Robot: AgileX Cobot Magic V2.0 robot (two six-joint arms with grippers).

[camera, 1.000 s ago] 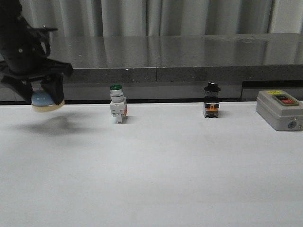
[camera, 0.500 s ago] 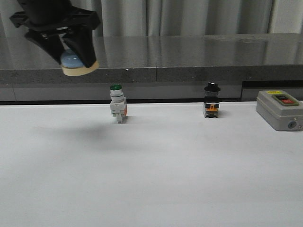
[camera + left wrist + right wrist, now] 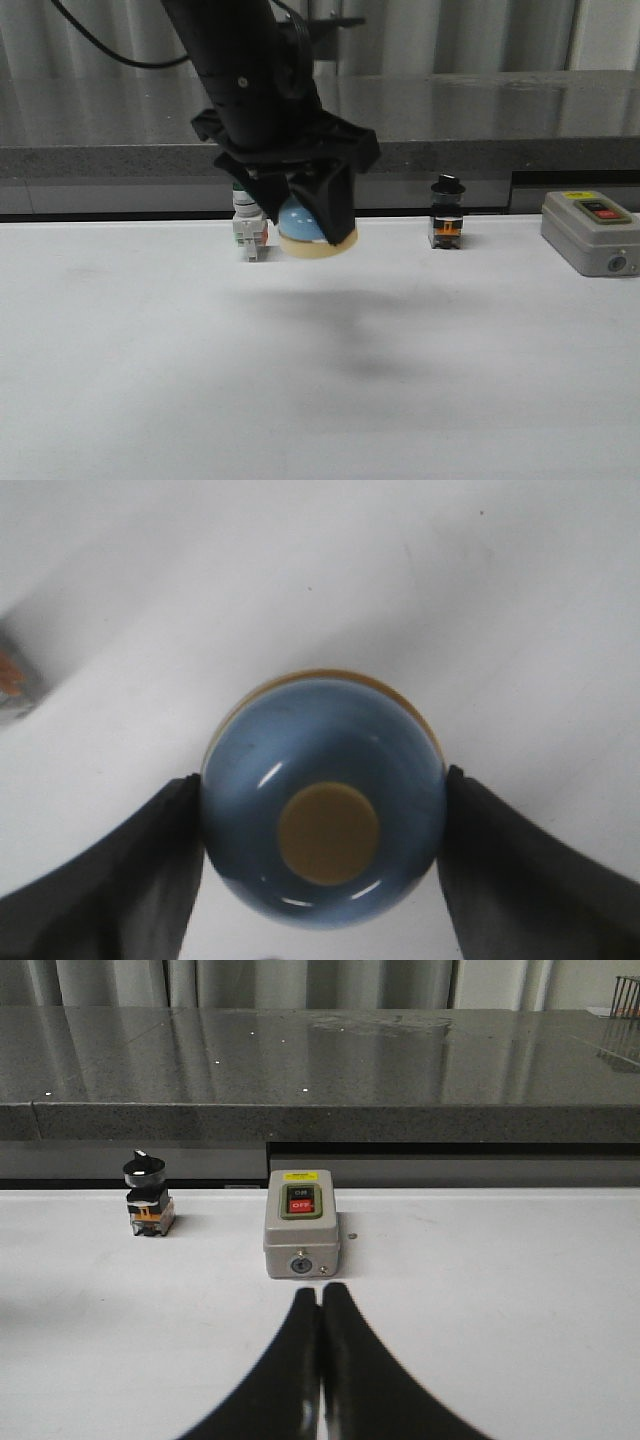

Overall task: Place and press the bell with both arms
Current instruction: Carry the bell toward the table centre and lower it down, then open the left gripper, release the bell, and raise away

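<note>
Nearest the camera, the white bench [image 3: 320,400] carries only a soft shadow, cast by what hangs above its middle. There the left pincer [image 3: 305,222] grips the bell [image 3: 316,230] by the sides of its blue dome, the cream base ring tilted a little and clear of the surface; the bell is in the air, not set down. The left wrist view shows why the hold suits the job: the two fingers [image 3: 110,870] press the dome's flanks and leave the cream button [image 3: 328,833] on top uncovered, free for a press once the bell stands. Placing it is, I judge, the step in hand. The right pincer [image 3: 320,1360] is held up with its tips drawn together on nothing, apparently waiting. Just behind the bell stands the green-capped switch [image 3: 247,230], partly hidden by the arm. Farther right are the black-knobbed switch [image 3: 447,214] and the grey box [image 3: 590,232].
</note>
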